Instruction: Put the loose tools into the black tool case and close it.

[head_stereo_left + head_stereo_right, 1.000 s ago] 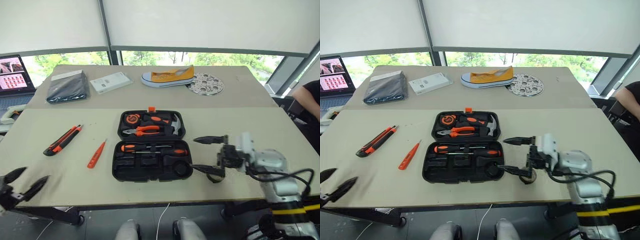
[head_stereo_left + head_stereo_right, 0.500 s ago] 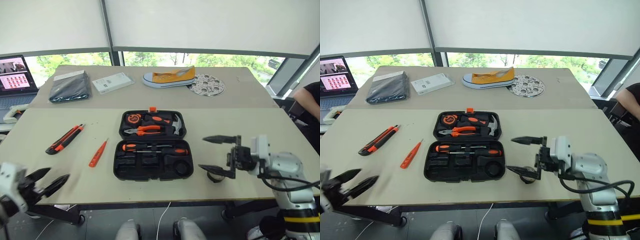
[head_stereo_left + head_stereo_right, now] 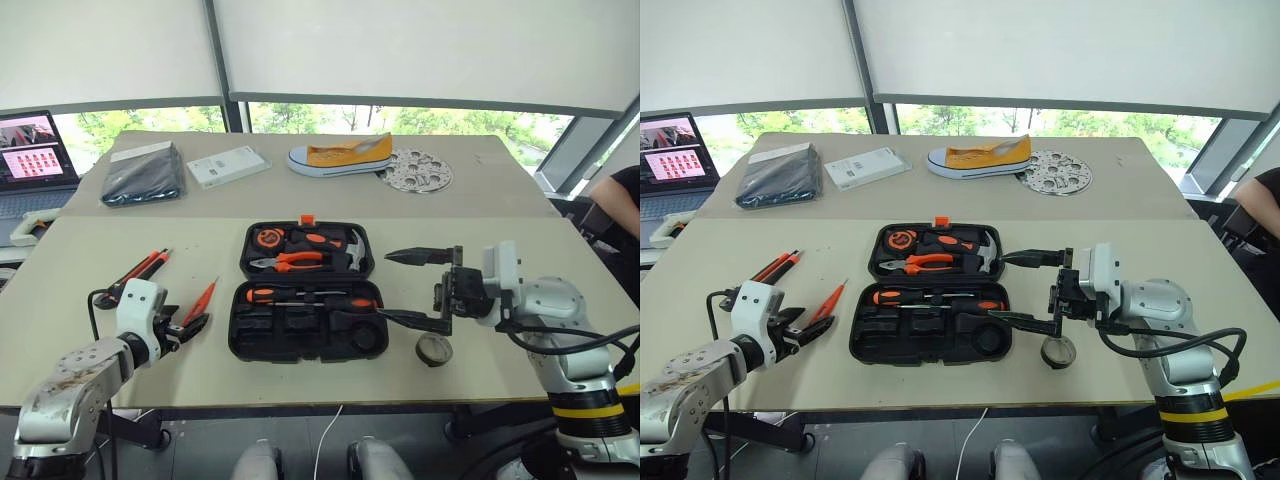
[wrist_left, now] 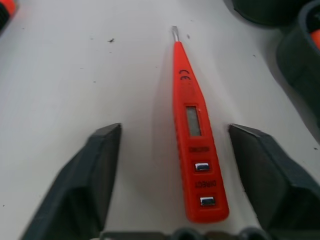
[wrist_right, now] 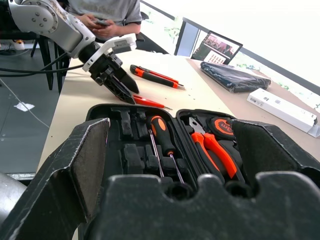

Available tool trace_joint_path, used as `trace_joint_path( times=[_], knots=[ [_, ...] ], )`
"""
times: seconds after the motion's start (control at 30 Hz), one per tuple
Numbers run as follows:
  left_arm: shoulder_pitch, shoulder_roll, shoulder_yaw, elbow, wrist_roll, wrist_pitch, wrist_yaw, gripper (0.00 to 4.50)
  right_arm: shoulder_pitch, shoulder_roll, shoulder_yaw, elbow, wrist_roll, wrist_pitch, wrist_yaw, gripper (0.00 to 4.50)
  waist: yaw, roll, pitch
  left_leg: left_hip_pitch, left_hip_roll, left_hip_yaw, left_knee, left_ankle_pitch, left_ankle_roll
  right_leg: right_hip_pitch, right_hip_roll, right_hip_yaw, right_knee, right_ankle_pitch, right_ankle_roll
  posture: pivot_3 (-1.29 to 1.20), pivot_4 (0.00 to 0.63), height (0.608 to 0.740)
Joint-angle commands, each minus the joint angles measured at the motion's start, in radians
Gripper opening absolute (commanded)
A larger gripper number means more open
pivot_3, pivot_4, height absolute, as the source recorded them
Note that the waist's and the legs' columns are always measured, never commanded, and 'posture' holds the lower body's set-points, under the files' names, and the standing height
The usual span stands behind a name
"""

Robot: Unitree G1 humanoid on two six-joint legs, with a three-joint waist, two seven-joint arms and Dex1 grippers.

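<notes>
Moved: left gripper [image 4: 172, 150] has come in over the tester screwdriver [image 4: 192, 130] near the table's [image 3: 300, 385] left edge.
Fingers: left straddling it, not touching; right gripper [image 3: 412, 288] spread, empty.
Tip: centre, then pinch.

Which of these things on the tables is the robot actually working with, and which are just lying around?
Job: black tool case, orange tester screwdriver, utility knife, tape roll.
Lying about: yellow shoe, dark pouch, white box, laptop.

Two beige tables [image 3: 480, 250] one behind the other, white roller blinds [image 3: 420, 45], windows [image 3: 330, 117] onto greenery, dark floor [image 3: 200, 455]
</notes>
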Motion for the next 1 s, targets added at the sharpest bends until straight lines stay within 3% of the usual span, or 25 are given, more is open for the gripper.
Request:
trace_joint_path(
  times=[0.03, 0.13, 0.27, 0.37, 0.5, 0.6, 0.73, 1.0],
  knots=[
    [0.006, -0.056, -0.008, 0.025, -0.007, -0.033, -0.01, 1.51, 0.011, -0.016, -0.019, -0.032, 0.005, 0.011, -0.015, 4.5, 0.005, 0.0, 0.0, 0.0, 0.0, 0.0, 0.0, 0.0, 0.0, 0.0, 0.0, 0.0, 0.0, 0.0, 0.0, 0.0, 0.15, 0.74],
    [0.012, -0.074, 0.018, 0.049, 0.004, -0.11, -0.04, 0.5, 0.017, -0.019, -0.016, -0.037, 0.003, 0.014, -0.017, 4.5, 0.011, 0.0, 0.0, 0.0, -0.001, 0.0, 0.0, 0.0, 0.0, 0.0, -0.001, 0.0, 0.0, 0.001, -0.001, 0.0, 0.15, 0.74],
    [0.022, -0.029, 0.084, 0.132, 0.02, -0.334, -0.182, 0.5, 0.025, -0.024, -0.021, -0.048, 0.005, 0.02, -0.025, 4.5, 0.01, 0.0, 0.0, -0.001, 0.0, 0.0, 0.0, 0.0, 0.0, -0.001, 0.0, 0.0, 0.0, 0.001, -0.001, 0.0, 0.15, 0.74],
    [-0.002, 0.058, 0.094, 0.175, -0.041, -0.503, -0.485, 0.5, 0.049, -0.046, -0.039, -0.07, 0.016, 0.031, -0.027, 4.5, 0.01, -0.001, 0.001, -0.002, 0.0, 0.0, 0.0, 0.0, 0.0, -0.002, 0.0, -0.001, 0.0, 0.0, -0.002, 0.0, 0.15, 0.74],
    [-0.103, 0.168, 0.018, 0.201, -0.097, -0.524, -0.755, 0.5, 0.071, -0.088, -0.063, -0.078, 0.035, 0.06, -0.023, 4.5, 0.016, -0.001, 0.001, -0.004, 0.0, 0.0, 0.0, 0.0, 0.0, -0.003, 0.0, -0.002, 0.0, -0.003, -0.008, 0.0, 0.15, 0.74],
    [-0.199, 0.21, -0.094, 0.219, -0.037, -0.551, -0.856, 0.5, 0.084, -0.111, -0.077, -0.08, 0.042, 0.079, -0.021, 4.5, 0.017, -0.001, 0.001, -0.005, -0.001, 0.0, 0.001, 0.0, 0.0, -0.002, -0.001, -0.001, -0.002, -0.003, -0.006, 0.0, 0.15, 0.74],
    [-0.326, 0.222, -0.281, 0.24, 0.132, -0.603, -0.882, 0.5, 0.106, -0.115, -0.086, -0.098, 0.038, 0.083, -0.034, 4.5, 0.011, -0.001, 0.001, -0.005, -0.001, 0.0, 0.001, 0.0, 0.0, -0.002, -0.001, -0.001, -0.003, 0.0, 0.002, 0.0, 0.15, 0.74],
    [-0.375, 0.219, -0.412, 0.212, 0.268, -0.607, -0.853, 0.5, 0.188, -0.128, -0.097, -0.147, 0.024, 0.071, -0.051, 4.5, 0.004, -0.001, 0.001, -0.006, 0.0, 0.0, 0.001, 0.0, 0.001, -0.003, 0.002, -0.001, -0.002, -0.001, 0.002, 0.0, 0.15, 0.74]
  ],
)
